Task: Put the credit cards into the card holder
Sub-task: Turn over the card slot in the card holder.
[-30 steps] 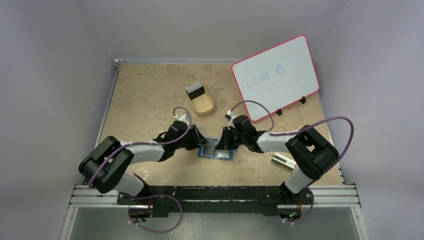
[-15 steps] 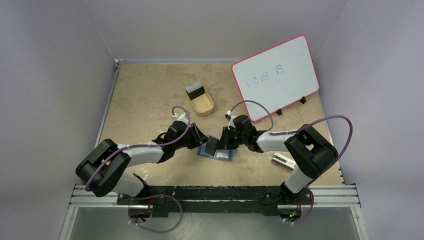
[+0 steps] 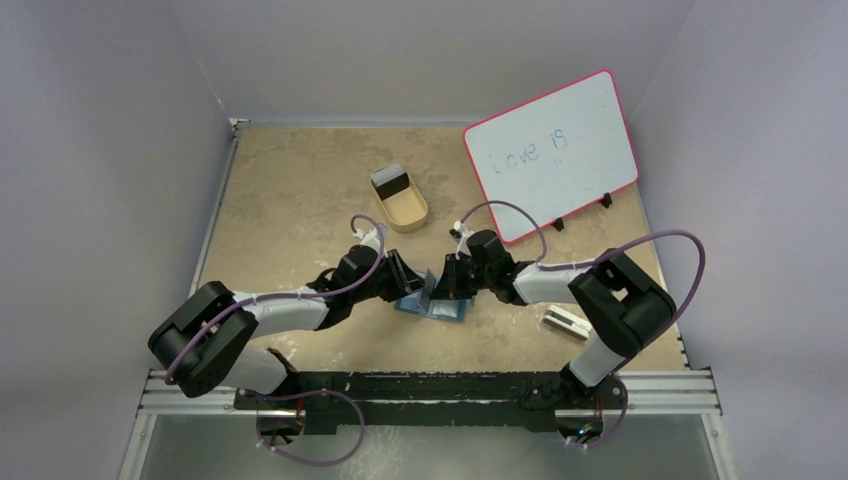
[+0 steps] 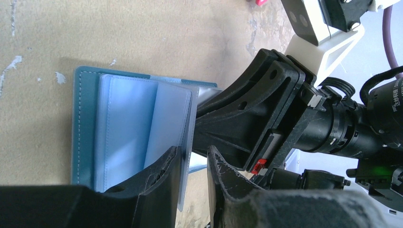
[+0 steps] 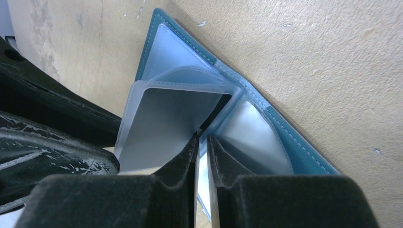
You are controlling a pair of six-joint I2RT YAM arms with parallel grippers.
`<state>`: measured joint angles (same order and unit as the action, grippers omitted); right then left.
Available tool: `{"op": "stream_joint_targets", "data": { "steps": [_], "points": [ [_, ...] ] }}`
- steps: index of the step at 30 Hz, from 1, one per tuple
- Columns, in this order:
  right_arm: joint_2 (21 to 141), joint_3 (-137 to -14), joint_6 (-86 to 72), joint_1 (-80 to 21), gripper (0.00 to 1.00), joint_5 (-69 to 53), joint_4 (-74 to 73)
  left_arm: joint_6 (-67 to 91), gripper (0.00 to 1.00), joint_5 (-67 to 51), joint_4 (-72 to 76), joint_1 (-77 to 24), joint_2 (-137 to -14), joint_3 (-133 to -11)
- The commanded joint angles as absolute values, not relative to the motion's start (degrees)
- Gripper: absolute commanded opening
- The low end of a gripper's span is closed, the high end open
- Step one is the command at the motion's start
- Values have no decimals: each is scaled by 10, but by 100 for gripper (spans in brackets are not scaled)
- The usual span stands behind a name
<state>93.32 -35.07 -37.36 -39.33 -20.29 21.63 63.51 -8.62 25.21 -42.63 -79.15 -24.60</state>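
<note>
Gaping teal card holder, left pincer part open around sleeve, right pincer shut at clear sleeve.

Tan counter, surface worn and blotched. Red-framed whiteboard propped tilted at far right, marked "Love is". Tan oval tray mid-counter. White slotted block near right edge.
</note>
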Motion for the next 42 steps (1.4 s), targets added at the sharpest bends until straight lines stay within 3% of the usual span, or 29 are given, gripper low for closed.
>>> {"op": "stream_joint_targets", "data": {
  "steps": [1, 12, 18, 32, 42],
  "points": [
    [929, -329, -351, -392, 14, -191, 184, 639, 24, -74, 258, -443, -791, -263],
    [898, -321, -345, -387, 17, -171, 176, 598, 18, -29, 173, -484, -810, -325],
    [900, -331, -340, -385, 20, -152, 161, 570, 26, -4, 113, -500, -821, -369],
    [837, -328, -349, -381, 23, -108, 105, 545, 17, 29, 55, -513, -845, -401],
    [828, -325, -348, -381, 23, -89, 98, 546, 21, 35, 51, -524, -853, -419]
  ]
}}
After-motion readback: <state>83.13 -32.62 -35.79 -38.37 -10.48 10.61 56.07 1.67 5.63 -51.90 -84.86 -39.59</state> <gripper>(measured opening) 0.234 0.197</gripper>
